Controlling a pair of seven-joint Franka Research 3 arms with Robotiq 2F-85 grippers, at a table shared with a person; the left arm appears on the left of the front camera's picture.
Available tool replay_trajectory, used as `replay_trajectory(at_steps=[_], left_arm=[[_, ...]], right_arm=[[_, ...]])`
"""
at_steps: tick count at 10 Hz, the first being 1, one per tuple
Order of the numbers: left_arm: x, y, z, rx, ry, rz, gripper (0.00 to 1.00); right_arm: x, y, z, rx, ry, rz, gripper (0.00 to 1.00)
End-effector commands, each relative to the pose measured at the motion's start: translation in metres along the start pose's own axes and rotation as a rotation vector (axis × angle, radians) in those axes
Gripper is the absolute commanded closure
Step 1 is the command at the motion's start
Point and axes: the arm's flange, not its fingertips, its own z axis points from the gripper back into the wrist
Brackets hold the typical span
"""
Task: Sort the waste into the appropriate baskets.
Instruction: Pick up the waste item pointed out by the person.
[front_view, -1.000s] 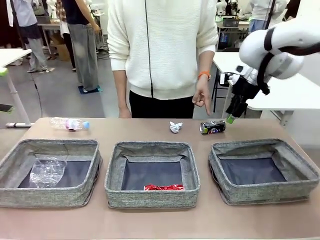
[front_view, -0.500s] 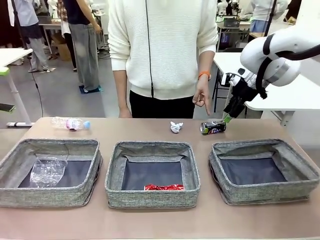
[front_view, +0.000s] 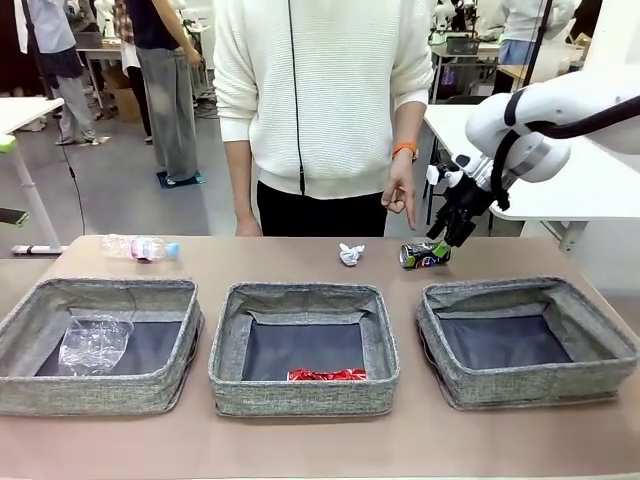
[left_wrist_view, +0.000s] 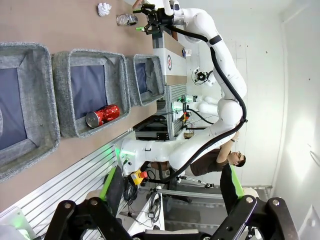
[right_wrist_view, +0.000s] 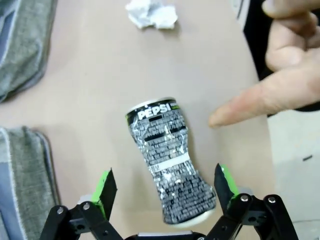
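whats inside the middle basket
One crushed red can lies on the dark floor of the middle basket, against its near wall. From the front, that wall hides the can's lower part.

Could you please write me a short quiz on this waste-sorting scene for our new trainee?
1. True or false: the right pincer is shut on the Pepsi can.
2. Which basket holds the crushed red can: A left, B middle, C right?
3. What lies on the table between the blue-capped bottle and the Pepsi can?
Key: 1 false, its jaws stand open astride the can. 2 B, the middle basket. 3 The crumpled paper wad.
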Motion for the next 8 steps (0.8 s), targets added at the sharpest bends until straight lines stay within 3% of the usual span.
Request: replay_trajectory(at_steps=[1, 6, 7, 8], left_arm=[[-0.002, 0.000, 0.000, -0.010, 0.003, -0.016, 0.00], [-0.002, 0.000, 0.000, -0.010, 0.003, -0.016, 0.00], [-0.002, 0.000, 0.000, -0.010, 0.003, -0.016, 0.00], [-0.002, 0.000, 0.000, -0.010, 0.003, -0.016, 0.00]], right_arm=[[-0.007, -0.010, -0.008, 0.031, 0.011, 0.067, 0.00], [-0.012, -0.007, -0.019, 0.045, 0.002, 0.056, 0.00], [-0.011, -0.007, -0.019, 0.046, 0.004, 0.057, 0.06], [-0.011, -0.007, -0.019, 0.060, -0.013, 0.053, 0.60]])
